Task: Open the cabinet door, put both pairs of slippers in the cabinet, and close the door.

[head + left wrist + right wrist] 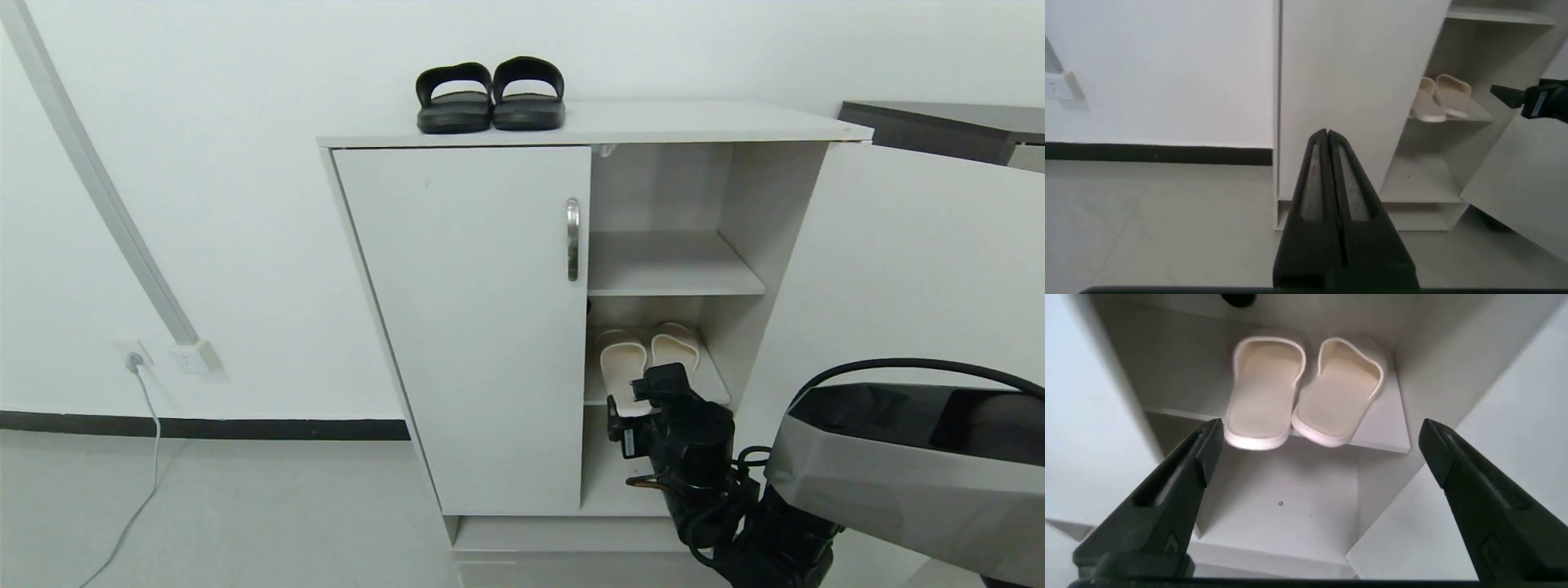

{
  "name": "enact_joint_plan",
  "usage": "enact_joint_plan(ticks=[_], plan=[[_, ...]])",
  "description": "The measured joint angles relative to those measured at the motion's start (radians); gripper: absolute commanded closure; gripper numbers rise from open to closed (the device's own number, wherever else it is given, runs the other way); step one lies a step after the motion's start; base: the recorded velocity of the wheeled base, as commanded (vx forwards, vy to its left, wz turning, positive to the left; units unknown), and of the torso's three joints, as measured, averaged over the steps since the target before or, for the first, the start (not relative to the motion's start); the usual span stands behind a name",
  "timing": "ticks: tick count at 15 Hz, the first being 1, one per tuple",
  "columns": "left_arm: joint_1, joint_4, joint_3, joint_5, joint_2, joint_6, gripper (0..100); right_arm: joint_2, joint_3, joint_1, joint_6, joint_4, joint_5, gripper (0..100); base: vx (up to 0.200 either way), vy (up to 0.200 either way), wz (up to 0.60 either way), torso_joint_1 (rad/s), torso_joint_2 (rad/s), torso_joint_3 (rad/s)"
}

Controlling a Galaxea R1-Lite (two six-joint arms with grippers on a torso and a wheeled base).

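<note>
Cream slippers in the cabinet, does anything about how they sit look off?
Slightly. The cream slippers lie side by side on the middle shelf, but their heels stick out past its front edge, and the one nearer the closed door sticks out most. Nothing looks spilled or damaged.

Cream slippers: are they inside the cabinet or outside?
Inside. The cream slippers lie side by side on the cabinet's lower shelf, with the right door swung open.

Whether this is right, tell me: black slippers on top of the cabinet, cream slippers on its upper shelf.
Wrong: the cream slippers lie on the shelf below the upper shelf, as the head view shows. The black slippers are on top of the cabinet.
</note>
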Motion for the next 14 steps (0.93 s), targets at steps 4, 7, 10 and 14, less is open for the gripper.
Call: enact_joint_plan(ticks=[4, 7, 10, 14], plan=[[0.000, 0.000, 0.000, 0.001, 0.000, -0.001, 100, 0.000, 0.004, -0.001, -0.001, 0.000, 0.000, 0, 0.000, 0.200, 0.00, 0.001, 0.01, 0.004], [0.000, 0.001, 0.000, 0.001, 0.000, -0.003, 100, 0.000, 0.004, 0.000, -0.001, 0.001, 0.000, 0, 0.000, 0.200, 0.00, 0.002, 0.00, 0.002], [-0.001, 0.001, 0.000, 0.001, 0.000, -0.003, 100, 0.000, 0.015, 0.000, -0.006, -0.001, 0.000, 0, 0.000, 0.000, 0.00, 0.000, 0.00, 0.000], [0.000, 0.000, 0.000, 0.000, 0.000, -0.003, 100, -0.008, 0.039, 0.000, -0.027, 0.020, 0.032, 0, 0.000, 0.000, 0.00, 0.000, 0.00, 0.000]])
